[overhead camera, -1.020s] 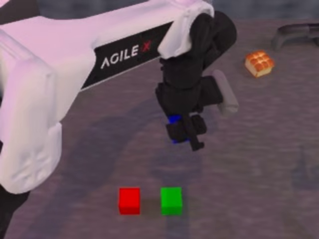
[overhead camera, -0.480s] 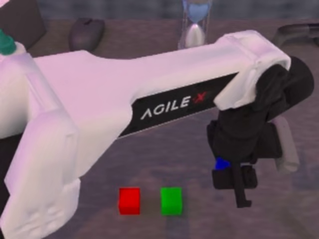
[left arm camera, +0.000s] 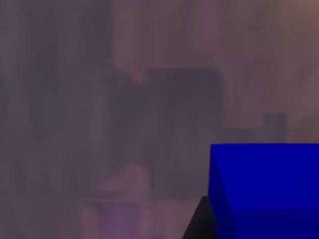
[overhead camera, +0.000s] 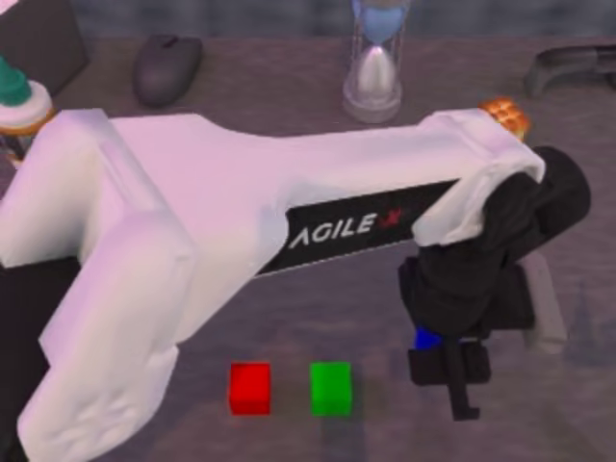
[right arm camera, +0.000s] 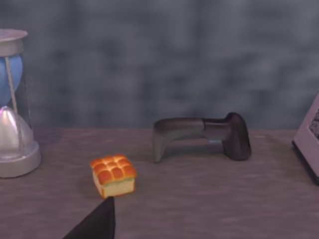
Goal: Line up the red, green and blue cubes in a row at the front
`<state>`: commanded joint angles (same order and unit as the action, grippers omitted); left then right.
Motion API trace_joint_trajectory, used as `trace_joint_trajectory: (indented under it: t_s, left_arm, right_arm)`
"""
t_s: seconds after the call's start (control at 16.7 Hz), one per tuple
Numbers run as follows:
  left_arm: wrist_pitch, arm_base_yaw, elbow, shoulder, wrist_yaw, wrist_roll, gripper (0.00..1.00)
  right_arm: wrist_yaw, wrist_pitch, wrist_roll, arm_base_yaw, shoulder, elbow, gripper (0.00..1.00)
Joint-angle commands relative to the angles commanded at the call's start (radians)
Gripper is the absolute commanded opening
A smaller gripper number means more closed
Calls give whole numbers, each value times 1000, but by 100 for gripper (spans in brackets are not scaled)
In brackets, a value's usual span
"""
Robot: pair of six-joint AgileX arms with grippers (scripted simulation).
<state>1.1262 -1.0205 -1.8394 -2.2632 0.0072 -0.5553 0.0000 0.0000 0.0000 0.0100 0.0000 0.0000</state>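
Right of the green cube (overhead camera: pixel 331 388), on the row's open side, the left claw (overhead camera: pixel 449 371) hangs over the table (overhead camera: pixel 539 414) with the blue cube (overhead camera: pixel 425 338) clenched between its fingers. Only a sliver of blue shows from above under the dark wrist, but the left wrist view fills one corner with the same cube (left arm camera: pixel 264 189), close against a dark fingertip, so the grip looks firm. The carry makes sense: the red cube (overhead camera: pixel 250 388) sits just left of the green cube, a small gap between them, both square to the front edge, and the free slot is the one to the green cube's right. I judge the blue cube to be a little behind and to the right of that slot and not yet set down; whether it touches the table I cannot tell.

Behind the green cube, well apart, stand a sand timer (overhead camera: pixel 373 67) and a computer mouse (overhead camera: pixel 166 67); a bread roll (right arm camera: pixel 112 175) and a handheld scanner (right arm camera: pixel 202 135) lie behind and to its right, all clear of the row. Nothing here serves as a container except a teal-topped bottle at the far left and the timer, with pale sand heaped in its lower bulb.

Of the right claw (right arm camera: pixel 94 224) only a dark tip shows in its own wrist view, parked; I cannot tell its state.
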Motion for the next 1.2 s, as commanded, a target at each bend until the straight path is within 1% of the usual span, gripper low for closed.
trace_joint_trajectory:
  t_s: [0.18,0.42,1.2]
  left_arm:
    - [-82,-3,64,-22,1,0,0]
    - [-89,-3,70,-25,1,-1,0]
    - [-89,-3,70,-25,1,-1,98]
  right_arm:
    - [0,0,0,0,0,0,100]
    - [0,0,0,0,0,0,100]
    - [0,0,0,0,0,0,100]
